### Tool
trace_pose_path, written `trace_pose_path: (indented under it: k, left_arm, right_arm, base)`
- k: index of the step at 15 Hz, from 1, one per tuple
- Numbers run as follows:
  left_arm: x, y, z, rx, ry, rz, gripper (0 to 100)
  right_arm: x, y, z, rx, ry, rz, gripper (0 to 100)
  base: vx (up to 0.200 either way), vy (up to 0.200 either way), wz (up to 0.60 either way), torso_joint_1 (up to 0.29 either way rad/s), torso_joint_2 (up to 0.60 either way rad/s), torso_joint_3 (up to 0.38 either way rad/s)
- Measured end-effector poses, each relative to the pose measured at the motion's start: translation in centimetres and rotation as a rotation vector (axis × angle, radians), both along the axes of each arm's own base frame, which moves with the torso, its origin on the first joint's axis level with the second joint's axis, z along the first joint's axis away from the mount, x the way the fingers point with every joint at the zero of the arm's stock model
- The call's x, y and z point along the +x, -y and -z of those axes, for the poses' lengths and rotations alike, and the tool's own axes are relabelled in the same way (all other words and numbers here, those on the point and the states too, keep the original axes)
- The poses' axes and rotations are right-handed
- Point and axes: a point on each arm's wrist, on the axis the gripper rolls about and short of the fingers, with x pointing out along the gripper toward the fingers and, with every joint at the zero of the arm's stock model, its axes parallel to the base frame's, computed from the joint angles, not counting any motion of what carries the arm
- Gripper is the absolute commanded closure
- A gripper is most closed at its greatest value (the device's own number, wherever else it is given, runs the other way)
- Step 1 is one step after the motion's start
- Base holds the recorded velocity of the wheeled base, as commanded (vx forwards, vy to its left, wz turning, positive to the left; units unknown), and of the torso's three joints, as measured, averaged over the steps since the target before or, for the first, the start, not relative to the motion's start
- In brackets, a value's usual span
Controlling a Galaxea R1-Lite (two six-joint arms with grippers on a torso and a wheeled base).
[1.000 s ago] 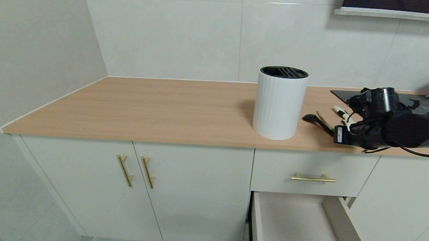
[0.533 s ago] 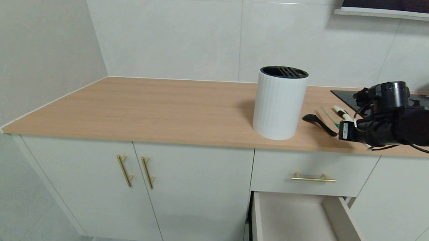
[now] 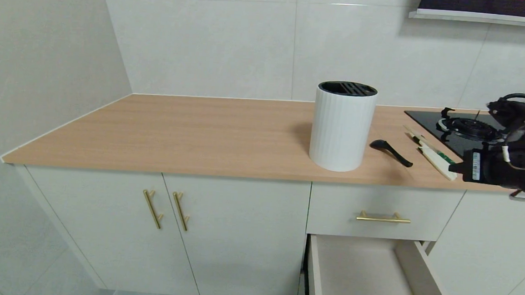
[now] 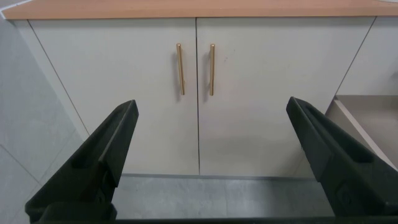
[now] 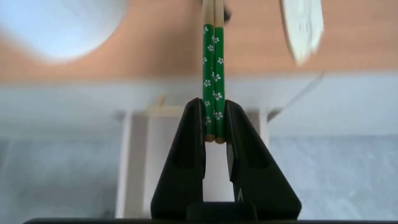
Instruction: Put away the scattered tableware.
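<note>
My right gripper (image 3: pixel 457 167) hangs over the counter's front edge at the far right, shut on a pair of green flower-patterned chopsticks (image 5: pixel 214 74). The chopsticks (image 3: pixel 420 140) slant away from it over the worktop. A black spoon (image 3: pixel 390 151) lies on the wood between them and the white ribbed holder (image 3: pixel 342 125) with its black slotted top. A white utensil (image 3: pixel 439 164) lies beside the chopsticks, the same white utensil (image 5: pixel 303 28) appearing past the gripper's tips. My left gripper (image 4: pixel 211 174) is open, low down, facing the cabinet doors.
An open drawer (image 3: pixel 316 278) juts out under the counter's right part, below a shut drawer with a gold handle (image 3: pixel 383 217). A black gas hob (image 3: pixel 464 125) sits at the back right. Two cabinet doors carry gold handles (image 4: pixel 196 68).
My right arm has drawn back to the right and toward the counter's front edge with the chopsticks in its grip, uncovering the hob. The spoon and holder stayed put.
</note>
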Motion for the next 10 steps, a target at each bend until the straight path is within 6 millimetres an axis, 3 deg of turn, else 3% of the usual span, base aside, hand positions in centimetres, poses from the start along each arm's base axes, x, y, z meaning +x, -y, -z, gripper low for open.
trace_pose_path:
  k: [2, 5, 7, 10]
  left_arm:
    - [0.0, 0.0, 0.0, 0.0, 0.0, 0.0, 0]
    - [0.0, 0.0, 0.0, 0.0, 0.0, 0.0, 0]
    - [0.0, 0.0, 0.0, 0.0, 0.0, 0.0, 0]
    - [0.0, 0.0, 0.0, 0.0, 0.0, 0.0, 0]
  right_arm:
    - [-3.7, 0.0, -0.5, 0.019, -0.073, -0.063, 100]
    - [-7.5, -0.2, -1.1, 0.096, -0.196, -0.254, 100]
    - [-8.8, -0.2, -1.4, 0.079, -0.23, -0.37, 100]
    - [-8.8, -0.3, -1.2, 0.082, -0.252, -0.425, 100]
  base:
    - [0.0, 0.0, 0.0, 0.0, 0.0, 0.0]
    - [0.0, 0.0, 0.0, 0.0, 0.0, 0.0]
    - [0.0, 0.0, 0.0, 0.0, 0.0, 0.0]
    - [0.0, 0.0, 0.0, 0.0, 0.0, 0.0]
